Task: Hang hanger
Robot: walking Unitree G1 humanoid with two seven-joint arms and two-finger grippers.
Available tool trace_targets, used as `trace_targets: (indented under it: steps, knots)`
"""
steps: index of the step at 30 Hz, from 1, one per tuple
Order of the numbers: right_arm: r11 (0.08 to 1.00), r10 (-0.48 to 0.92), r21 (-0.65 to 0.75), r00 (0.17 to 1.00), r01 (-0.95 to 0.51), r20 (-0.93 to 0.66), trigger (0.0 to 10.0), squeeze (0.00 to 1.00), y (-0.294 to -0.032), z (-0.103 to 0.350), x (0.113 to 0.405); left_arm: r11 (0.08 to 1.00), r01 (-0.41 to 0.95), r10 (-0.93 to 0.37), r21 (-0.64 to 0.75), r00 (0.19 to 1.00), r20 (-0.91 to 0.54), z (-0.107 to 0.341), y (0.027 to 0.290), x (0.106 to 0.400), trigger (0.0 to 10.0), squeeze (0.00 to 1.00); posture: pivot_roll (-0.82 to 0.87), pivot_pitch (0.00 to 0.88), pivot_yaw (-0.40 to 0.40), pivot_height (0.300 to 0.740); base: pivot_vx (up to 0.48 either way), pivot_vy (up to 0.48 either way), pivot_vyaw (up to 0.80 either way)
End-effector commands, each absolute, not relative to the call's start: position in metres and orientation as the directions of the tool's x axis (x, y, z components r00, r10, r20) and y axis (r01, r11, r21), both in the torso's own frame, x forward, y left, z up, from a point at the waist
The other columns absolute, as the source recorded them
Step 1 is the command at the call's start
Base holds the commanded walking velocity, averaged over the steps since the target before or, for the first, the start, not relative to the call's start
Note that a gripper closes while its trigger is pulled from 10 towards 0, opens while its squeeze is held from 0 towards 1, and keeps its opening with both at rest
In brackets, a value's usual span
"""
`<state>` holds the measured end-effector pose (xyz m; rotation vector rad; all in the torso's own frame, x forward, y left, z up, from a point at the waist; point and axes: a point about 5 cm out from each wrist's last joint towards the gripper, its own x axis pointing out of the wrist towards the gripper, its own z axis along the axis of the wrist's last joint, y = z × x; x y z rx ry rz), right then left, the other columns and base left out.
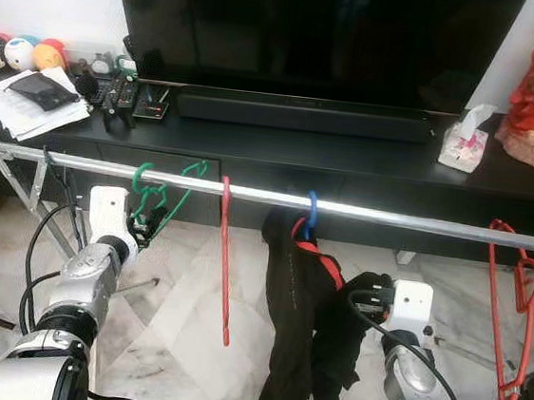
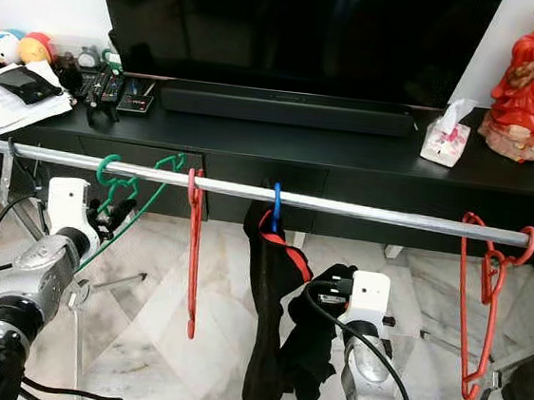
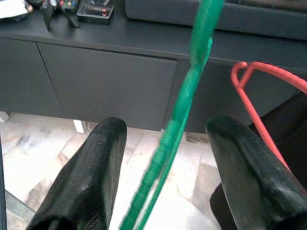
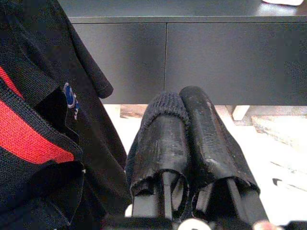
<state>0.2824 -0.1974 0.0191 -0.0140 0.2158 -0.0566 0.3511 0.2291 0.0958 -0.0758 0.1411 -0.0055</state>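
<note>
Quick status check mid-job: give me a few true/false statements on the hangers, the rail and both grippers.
1. The green plastic hanger is hooked on the silver metal rail. True.
2. The left gripper is shut on the green hanger. False: its fingers stand apart, the hanger between them.
3. The right gripper has its fingers together, pinching black cloth. True.
4. The black garment hangs on a red hook. False: its hook is blue.
</note>
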Motion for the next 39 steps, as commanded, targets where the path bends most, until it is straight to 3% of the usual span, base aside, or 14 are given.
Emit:
trace_targets:
  steps: [1, 22, 23, 25, 26, 39]
  knots:
    - [0.999, -0.048, -0.019, 0.983, 0.045, -0.176, 10.0, 0.0, -0.195, 0.026, 0.287, 0.998, 0.0, -0.005, -0.07, 0.997, -0.078, 0.112, 0.232, 0.358, 0.0, 0.0, -0.17, 0.021, 0.005, 0.74, 0.0, 0.0, 0.0]
    - [0.999, -0.049, -0.019, 0.982, 0.047, -0.182, 10.0, 0.0, -0.195, 0.025, 0.286, 0.995, 0.075, -0.087, -0.072, 0.979, -0.183, 0.091, 0.216, 0.352, 0.0, 0.0, -0.17, 0.029, 0.009, 0.74, 0.0, 0.0, 0.0]
    - [0.999, -0.049, -0.02, 0.982, 0.046, -0.182, 10.0, 0.0, -0.195, 0.025, 0.287, 0.994, 0.082, -0.095, -0.07, 0.975, -0.2, 0.088, 0.214, 0.352, 2.5, 0.0, -0.17, 0.028, 0.008, 0.74, 0.0, 0.0, 0.0]
    - [0.999, -0.049, -0.02, 0.982, 0.046, -0.182, 10.0, 0.0, -0.195, 0.025, 0.287, 0.994, 0.085, -0.098, -0.069, 0.974, -0.205, 0.087, 0.213, 0.351, 2.5, 0.0, -0.17, 0.028, 0.008, 0.74, 0.0, 0.0, 0.0]
    - [0.999, -0.05, -0.021, 0.982, 0.047, -0.182, 10.0, 0.0, -0.196, 0.025, 0.287, 0.994, 0.088, -0.1, -0.066, 0.972, -0.213, 0.085, 0.212, 0.351, 10.0, 0.0, -0.17, 0.026, 0.007, 0.74, 0.0, 0.0, 0.0]
    - [0.999, -0.05, -0.024, 0.983, 0.047, -0.177, 10.0, 0.0, -0.196, 0.026, 0.288, 0.997, 0.07, -0.079, -0.045, 0.968, -0.24, 0.08, 0.21, 0.35, 10.0, 0.0, -0.17, 0.013, 0.009, 0.74, 0.0, 0.0, 0.0]
